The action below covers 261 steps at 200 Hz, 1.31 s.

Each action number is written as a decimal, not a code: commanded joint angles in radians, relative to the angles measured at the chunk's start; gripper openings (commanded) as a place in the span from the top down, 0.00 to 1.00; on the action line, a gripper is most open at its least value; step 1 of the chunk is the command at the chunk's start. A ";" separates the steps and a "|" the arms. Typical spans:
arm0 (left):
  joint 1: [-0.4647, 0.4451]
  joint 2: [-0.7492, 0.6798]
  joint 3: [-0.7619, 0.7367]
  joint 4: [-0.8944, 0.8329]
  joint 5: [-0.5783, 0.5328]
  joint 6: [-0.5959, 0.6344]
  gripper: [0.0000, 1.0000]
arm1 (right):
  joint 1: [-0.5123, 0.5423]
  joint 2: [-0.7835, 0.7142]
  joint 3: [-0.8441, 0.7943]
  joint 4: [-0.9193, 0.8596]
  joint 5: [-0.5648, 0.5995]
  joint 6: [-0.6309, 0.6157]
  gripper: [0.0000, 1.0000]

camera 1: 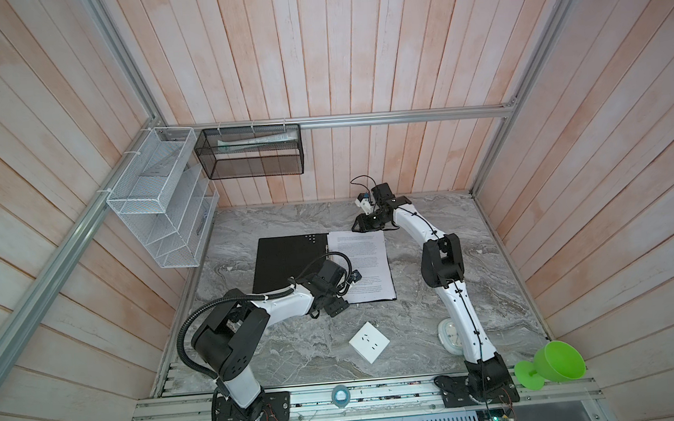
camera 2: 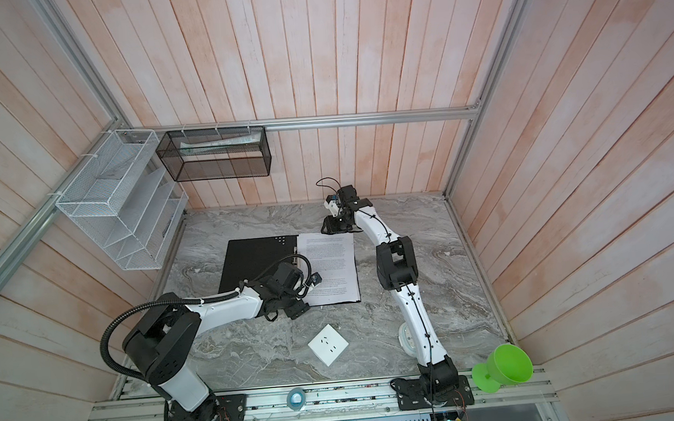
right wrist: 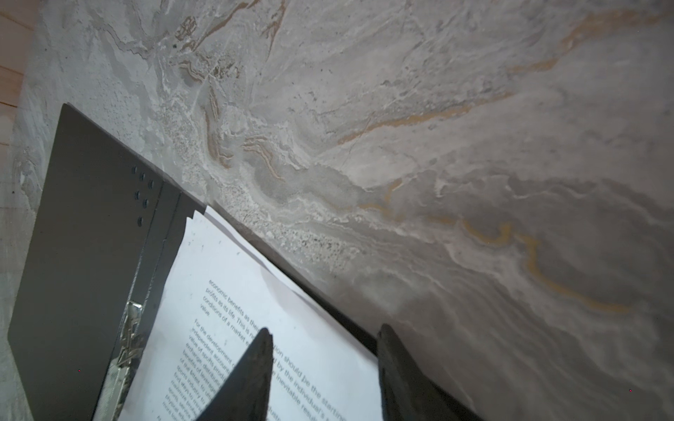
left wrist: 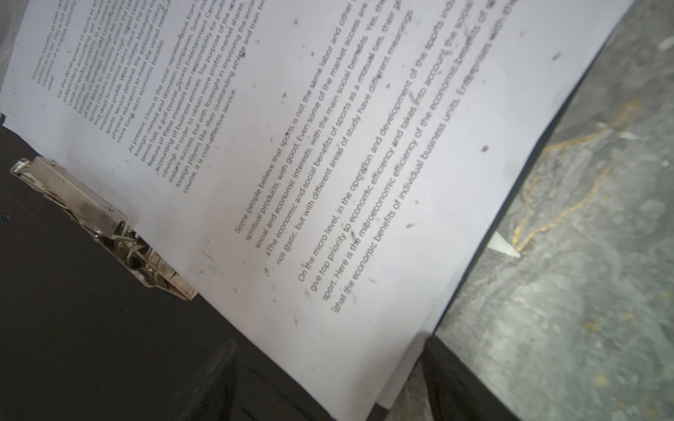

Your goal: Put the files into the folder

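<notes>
The folder [camera 1: 286, 262] [camera 2: 254, 264] lies open on the marble table, black inside up, with a metal clip [left wrist: 102, 226] at its spine. The files [camera 1: 365, 266] [camera 2: 331, 268], white printed sheets, rest on its right half. My left gripper [camera 1: 335, 308] [left wrist: 328, 340] is open at the sheets' near left corner, and that corner lies between its fingers. My right gripper [camera 1: 362, 226] [right wrist: 326, 328] is open above the sheets' far edge, one fingertip over the paper [right wrist: 226, 277] and the other over the folder's edge. Nothing is pinched.
A white socket plate [camera 1: 368, 342] lies near the front middle. A white round object [camera 1: 449, 333] sits under the right arm. A green cup [camera 1: 553, 364] lies at the front right. A white mesh rack [camera 1: 158, 198] and a black one [camera 1: 249, 150] hang at the back left.
</notes>
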 commanded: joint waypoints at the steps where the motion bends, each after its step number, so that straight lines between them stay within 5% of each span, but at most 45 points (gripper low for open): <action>1: -0.001 -0.004 -0.010 -0.073 -0.011 -0.004 0.19 | 0.005 -0.039 -0.015 0.008 0.002 0.025 0.52; 114: -0.002 -0.019 -0.018 -0.069 -0.011 -0.006 0.19 | -0.014 0.049 0.037 0.304 -0.263 0.334 0.50; 192: -0.002 -0.101 -0.061 -0.055 -0.013 0.010 0.19 | 0.005 0.091 0.042 0.238 -0.274 0.301 0.51; 261: -0.001 -0.029 -0.057 -0.043 -0.045 0.006 0.19 | 0.017 0.088 0.044 0.146 -0.249 0.233 0.52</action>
